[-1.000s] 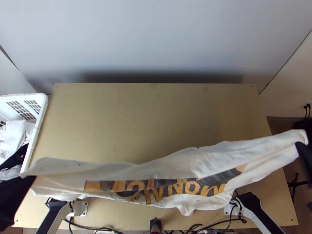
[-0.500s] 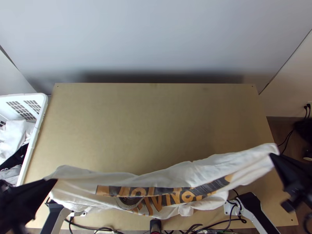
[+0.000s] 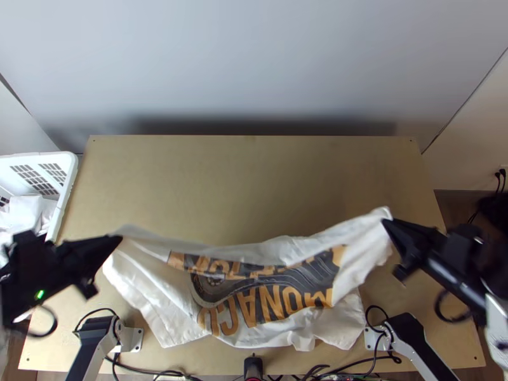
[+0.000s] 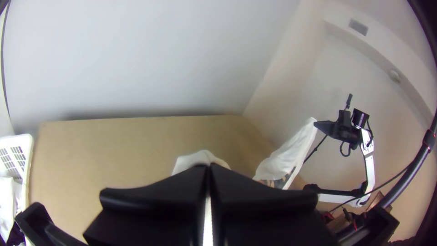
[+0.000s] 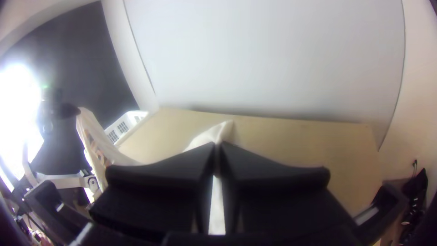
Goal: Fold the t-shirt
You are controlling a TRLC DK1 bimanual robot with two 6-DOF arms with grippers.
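the left gripper (image 3: 119,239), two wide flat black fingers, is closed on one upper corner of the white t-shirt with a dark-and-orange printed panel (image 3: 251,289). in the left wrist view its fingertips (image 4: 207,167) meet, with a bit of white cloth poking up just past them and a pale strip between the fingers lower down. the right gripper (image 3: 385,222), black and flat-fingered too, is pinched shut on the opposite upper corner; in the right wrist view a small white peak of fabric stands beyond its tips.

between the two, the shirt is stretched wide, its upper edge sagging in the middle and its sides creased toward each grip. the print runs across the centre, wrinkled, and the lower part drops toward the near edge of the light wooden table (image 3: 254,184), between the two arm bases. how much of the hem touches the wood i cannot tell.

farther out, black cables (image 3: 159,372) run along the near edge. by the table's left side is a white plastic laundry basket with slotted walls (image 3: 65,174), white cloth (image 3: 24,214) inside it. a plain pale wall (image 3: 254,57) stands behind the far edge.
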